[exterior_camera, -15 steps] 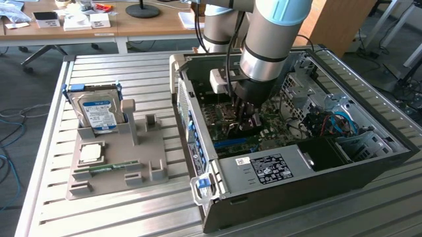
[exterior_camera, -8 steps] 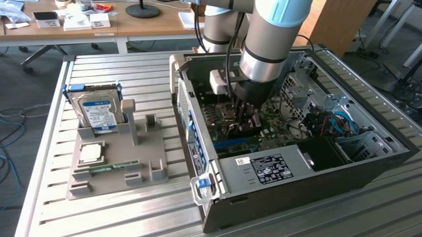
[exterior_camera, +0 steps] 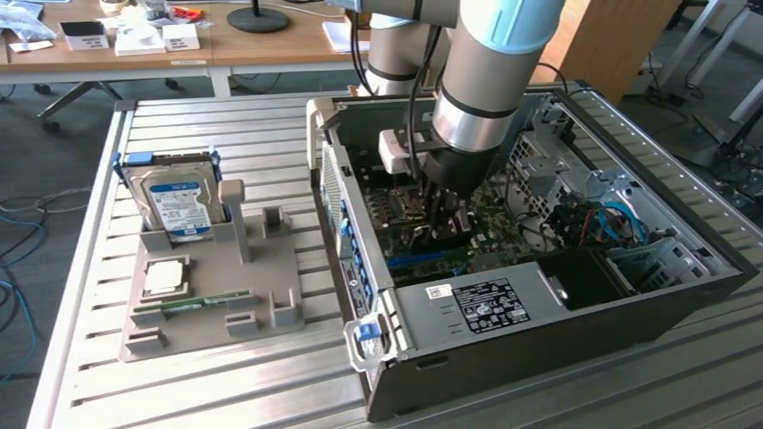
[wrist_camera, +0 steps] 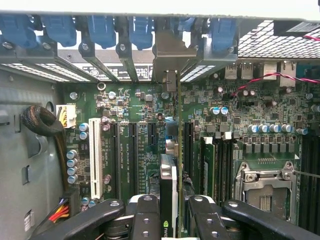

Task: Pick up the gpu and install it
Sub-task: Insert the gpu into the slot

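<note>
Wrist view: gripper [wrist_camera: 172, 217] pinches the gpu [wrist_camera: 169, 182] edge-on between its fingers, the card running straight out from them over the motherboard [wrist_camera: 130, 107] slots, with its metal bracket end at the rear slot openings. Exterior view: arm reaches down inside the open computer case [exterior_camera: 537, 313], low over the board.

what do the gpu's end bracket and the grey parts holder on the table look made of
gpu end bracket: looks like bare sheet metal, silvery with a dull sheen. Grey parts holder: probably plastic, possibly printed; matt, uniform beige-grey, with blocky posts and slots.
</note>
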